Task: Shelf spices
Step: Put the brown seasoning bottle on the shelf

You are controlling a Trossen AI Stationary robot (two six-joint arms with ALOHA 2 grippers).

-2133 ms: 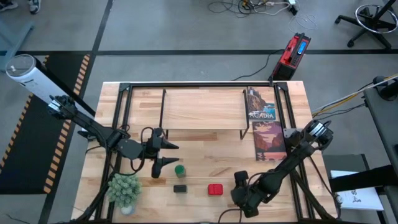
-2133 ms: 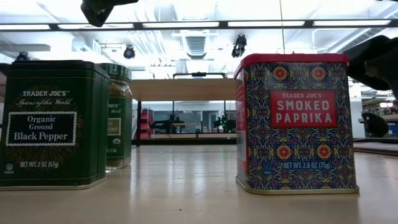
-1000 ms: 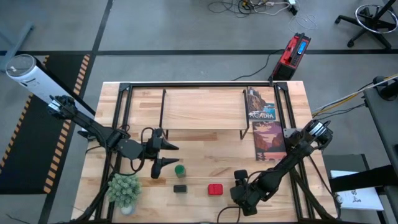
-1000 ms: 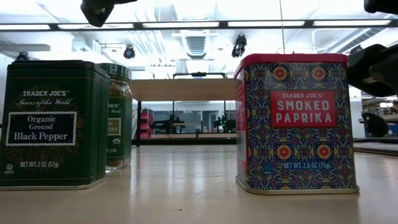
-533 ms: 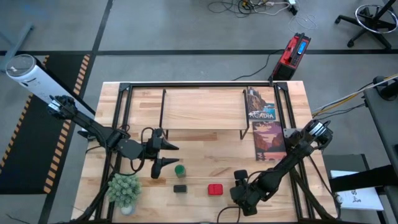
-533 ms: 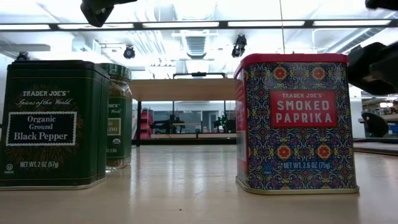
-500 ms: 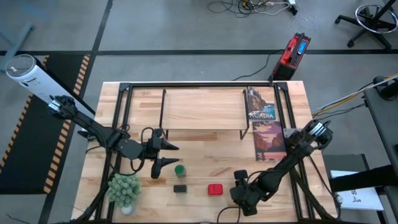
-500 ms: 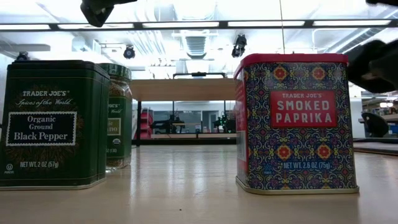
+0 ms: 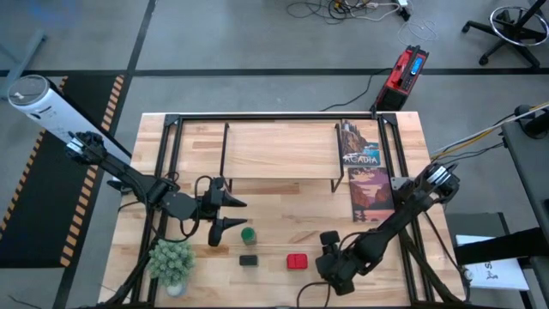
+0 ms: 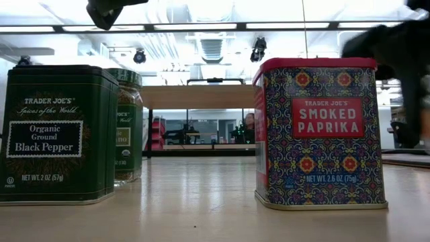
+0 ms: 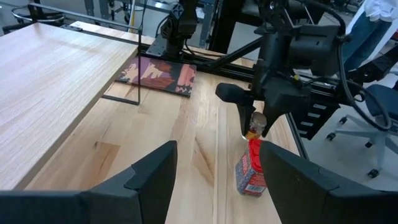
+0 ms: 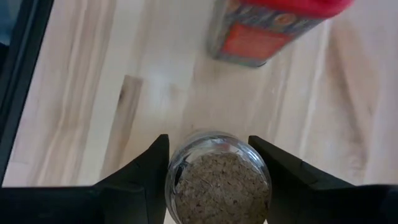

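- Four spice containers in all: three stand on the table (image 9: 292,215) and one is in the right arm's grip
- One green-capped jar (image 9: 248,234) stands toward the front of the table, just beside the tips of the left gripper (image 9: 238,213)
- One dark square tin (image 9: 248,260), labelled black pepper in the low view, stands in front of the green-capped jar, near it but apart
- One red square tin (image 9: 297,261), labelled smoked paprika, stands to the right of the dark square tin, with a gap between them
- One round glass jar of tan powder (image 12: 217,176) sits between the fingers of the right gripper (image 12: 214,163), which are closed on its sides; it is up off the table, just right of the red tin
- The left gripper's two fingers stand spread apart and hold nothing; it points toward the middle of the table
- One shelf (image 9: 279,154), a light-wood board on thin black legs, stands at the back middle of the table with no spice on it
- One small potted plant (image 9: 171,260) stands at the front left corner
- Two books (image 9: 364,170) lie flat at the right end of the shelf
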